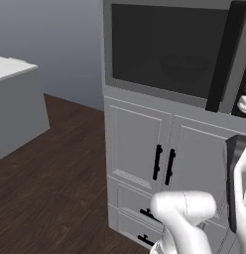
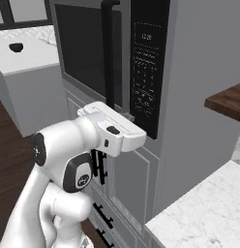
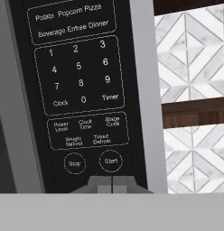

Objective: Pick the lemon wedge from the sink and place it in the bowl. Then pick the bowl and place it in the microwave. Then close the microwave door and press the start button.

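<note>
**Final Step: Start Button Press on the Microwave Control Strip**

The microwave door stands closed against the microwave, so the step in hand is judged to be the last one: pressing the Start button. The bowl appears only as a faint rounded shape behind the dark door glass; the lemon wedge cannot be made out.

The gripper sits directly below the Start button, with its fingers pressed together and nothing between them. In the hand view the closed tips line up under the Start button, with the Stop button just to the button's left.

Next move, as judged: advance the closed tips straight onto the Start button. Any drift toward the Stop button side risks pressing the wrong key.

View differences:
- The hand view gives legible keypad labels and the tip-to-button alignment.
- The right base view shows the hand reaching the lower end of the control strip, beside the door handle, but no readable labels.
- The left base view shows the whole door pane and the cabinet doors below the microwave.
</note>
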Controlling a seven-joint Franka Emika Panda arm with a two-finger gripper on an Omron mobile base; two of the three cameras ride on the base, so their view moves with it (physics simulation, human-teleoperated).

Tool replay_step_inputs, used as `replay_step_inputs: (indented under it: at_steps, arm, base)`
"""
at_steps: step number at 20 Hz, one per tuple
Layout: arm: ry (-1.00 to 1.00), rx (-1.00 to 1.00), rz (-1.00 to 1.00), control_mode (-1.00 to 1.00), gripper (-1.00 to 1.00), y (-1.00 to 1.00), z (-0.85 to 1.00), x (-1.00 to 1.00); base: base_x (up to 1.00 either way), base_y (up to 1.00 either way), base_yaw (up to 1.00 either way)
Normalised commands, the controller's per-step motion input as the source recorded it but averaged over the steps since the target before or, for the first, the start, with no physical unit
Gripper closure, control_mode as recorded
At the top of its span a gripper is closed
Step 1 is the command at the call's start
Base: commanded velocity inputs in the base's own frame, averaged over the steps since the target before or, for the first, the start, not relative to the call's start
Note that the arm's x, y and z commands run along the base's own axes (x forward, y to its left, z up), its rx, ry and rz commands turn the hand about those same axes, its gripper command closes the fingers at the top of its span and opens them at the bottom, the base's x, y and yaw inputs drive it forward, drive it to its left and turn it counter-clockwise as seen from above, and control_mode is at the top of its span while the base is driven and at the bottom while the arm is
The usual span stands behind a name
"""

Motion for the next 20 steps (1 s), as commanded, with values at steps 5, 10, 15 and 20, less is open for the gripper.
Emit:
replay_step_inputs:
  at_steps: [5, 10, 15, 20]
  arm:
    - [0.0, 0.0, 0.01, -1.0, 1.0, -0.01, -0.12, 0.02]
    - [0.0, 0.0, 0.0, -1.0, 1.0, -0.04, -0.02, 0.19]
    - [0.0, 0.0, 0.01, -1.0, 1.0, -0.1, 0.0, 0.28]
    - [0.0, 0.02, 0.05, -1.0, 1.0, -0.34, -0.02, 0.25]
  base:
    - [0.0, 0.0, 0.0]
    - [0.0, 0.0, 0.0]
    - [0.0, 0.0, 0.0]
    - [0.0, 0.0, 0.0]
